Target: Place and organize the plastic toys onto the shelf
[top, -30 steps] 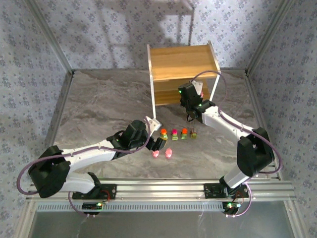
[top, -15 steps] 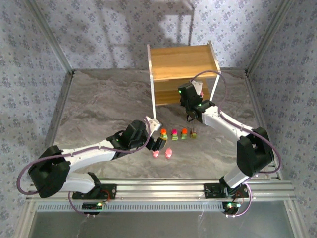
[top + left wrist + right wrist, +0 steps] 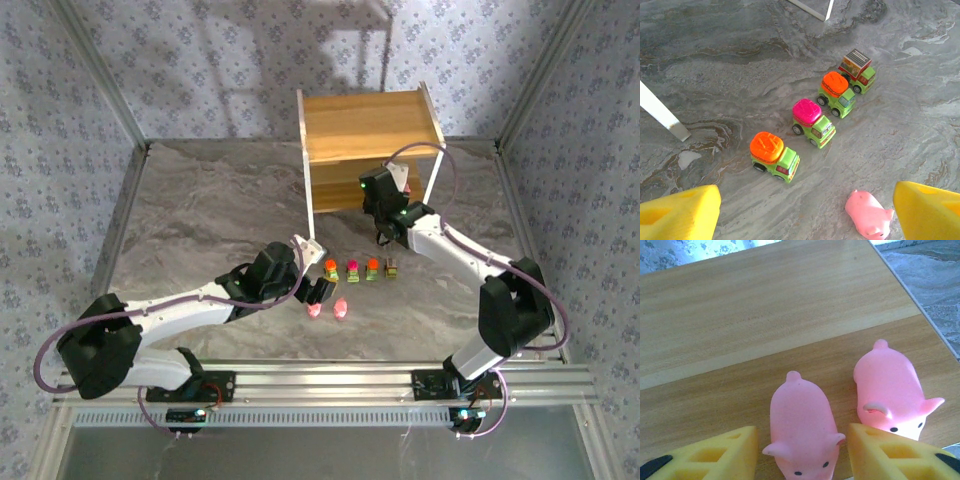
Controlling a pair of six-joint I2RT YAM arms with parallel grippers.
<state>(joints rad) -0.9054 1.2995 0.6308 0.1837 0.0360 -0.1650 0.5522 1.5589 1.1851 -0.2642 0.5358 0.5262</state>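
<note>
Pink pig [image 3: 801, 430] on shelf [image 3: 740, 315], loose between parted jaws of right gripper [image 3: 801, 435] | second pig [image 3: 890, 385] beside | left gripper [image 3: 805, 200] spread wide above toy trucks [image 3: 812, 120]

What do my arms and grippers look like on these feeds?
The left arm and right arm have white links, black joint housings and looping purple cables; a green light glows on the right wrist. The left gripper and right gripper carry yellow, hollow-celled fingers.
</note>
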